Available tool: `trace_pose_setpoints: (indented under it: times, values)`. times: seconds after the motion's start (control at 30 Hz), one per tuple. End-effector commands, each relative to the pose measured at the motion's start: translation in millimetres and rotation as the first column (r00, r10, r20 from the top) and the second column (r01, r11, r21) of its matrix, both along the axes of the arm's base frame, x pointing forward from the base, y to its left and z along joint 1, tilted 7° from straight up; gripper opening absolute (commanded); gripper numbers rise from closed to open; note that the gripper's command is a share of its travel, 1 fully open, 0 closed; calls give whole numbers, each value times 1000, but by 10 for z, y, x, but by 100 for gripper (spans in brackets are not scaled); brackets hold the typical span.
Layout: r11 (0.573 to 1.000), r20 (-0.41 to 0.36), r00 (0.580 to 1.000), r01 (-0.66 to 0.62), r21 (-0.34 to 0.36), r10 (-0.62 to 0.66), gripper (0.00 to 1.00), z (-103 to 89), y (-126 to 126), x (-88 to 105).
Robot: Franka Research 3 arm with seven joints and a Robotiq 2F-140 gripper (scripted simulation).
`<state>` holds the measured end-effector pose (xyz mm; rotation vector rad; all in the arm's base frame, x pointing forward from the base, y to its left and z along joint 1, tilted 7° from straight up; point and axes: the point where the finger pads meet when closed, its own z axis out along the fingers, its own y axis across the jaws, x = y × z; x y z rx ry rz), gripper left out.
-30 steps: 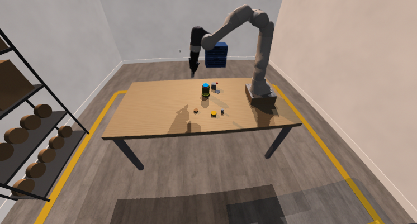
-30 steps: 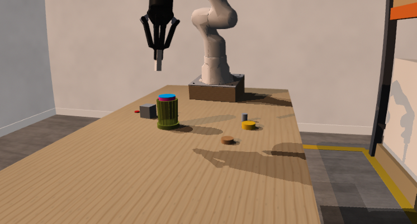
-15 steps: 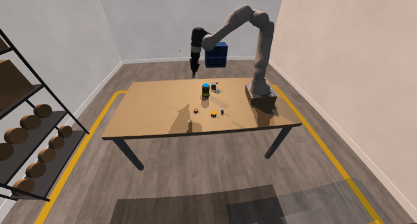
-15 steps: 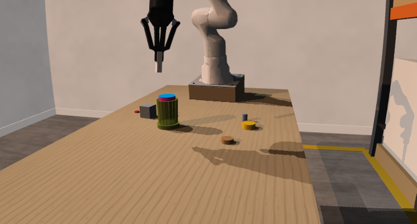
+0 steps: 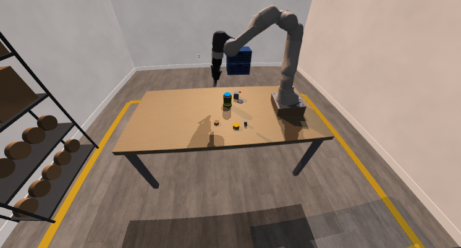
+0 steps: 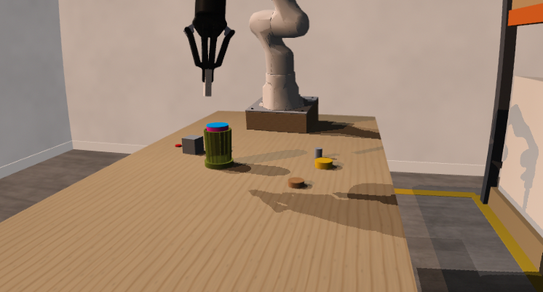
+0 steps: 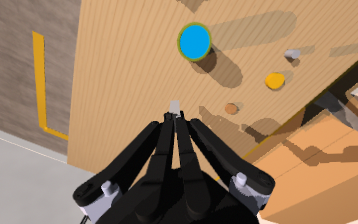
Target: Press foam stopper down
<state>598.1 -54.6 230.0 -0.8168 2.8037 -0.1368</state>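
The jar (image 6: 218,148) was placed upright on the table (image 6: 151,229), with the foam stopper (image 6: 217,127) seated in its mouth and raised above the rim. In the exterior view, a small block (image 6: 192,144) was set just left of the jar, and a tiny flat disc (image 6: 177,145) lay left of that. To the right, well apart, a short cylinder (image 6: 318,152) was stood just behind a flat puck (image 6: 323,163); a smaller puck (image 6: 295,182) lay nearer the camera. The robot base (image 6: 282,117) was mounted behind them.
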Motion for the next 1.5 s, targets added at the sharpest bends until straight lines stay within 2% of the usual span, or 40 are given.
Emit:
trace_pose_setpoints:
  times: [0.0, 0.07, 0.1, 0.57, 0.6, 1.47]
  values:
    - [1000, 4, 1000, 19, 4, -19, 0, 7, -14, 3]
    - [1000, 4, 1000, 19, 4, -19, 0, 7, -14, 3]
    - [998, -5, 998, 57, 15, -57, 0, -55, -29, -67]
    - [998, -5, 998, 57, 15, -57, 0, -55, -29, -67]
    - [995, -13, 995, 94, 24, -94, 0, -113, -45, -134]
    - [991, -21, 991, 130, 32, -129, 0, -169, -59, -199]
